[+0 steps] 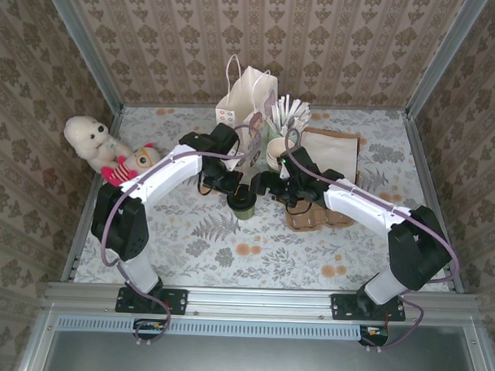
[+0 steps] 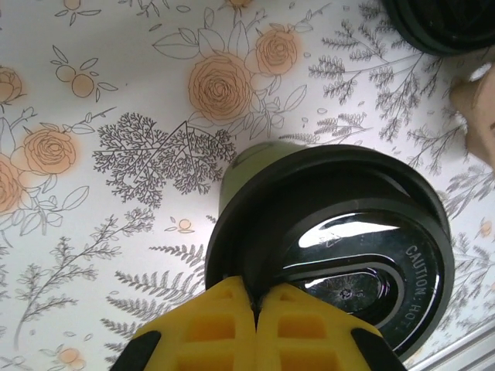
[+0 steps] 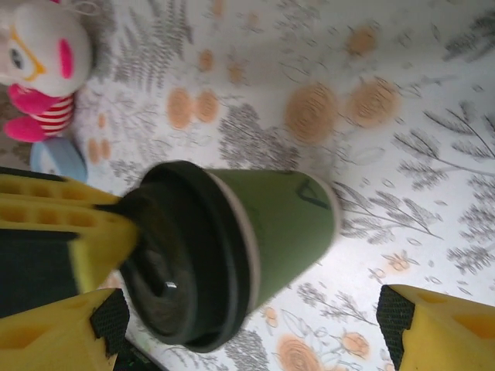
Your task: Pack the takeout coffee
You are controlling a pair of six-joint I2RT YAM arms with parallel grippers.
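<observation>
Presses on the takeout coffee's black lid with the left gripper, yellow fingers pressed tight together. The green cup stands mid floral table, just in front of the paper bag. Holds the right gripper spread wide, just beside the cup.

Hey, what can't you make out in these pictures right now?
Top external: inside of the paper bag, hidden by its walls.
Left wrist: base of the takeout coffee, hidden under its lid; loose black lid, cut off by the top edge.
Right wrist: print on the takeout coffee, blurred.
</observation>
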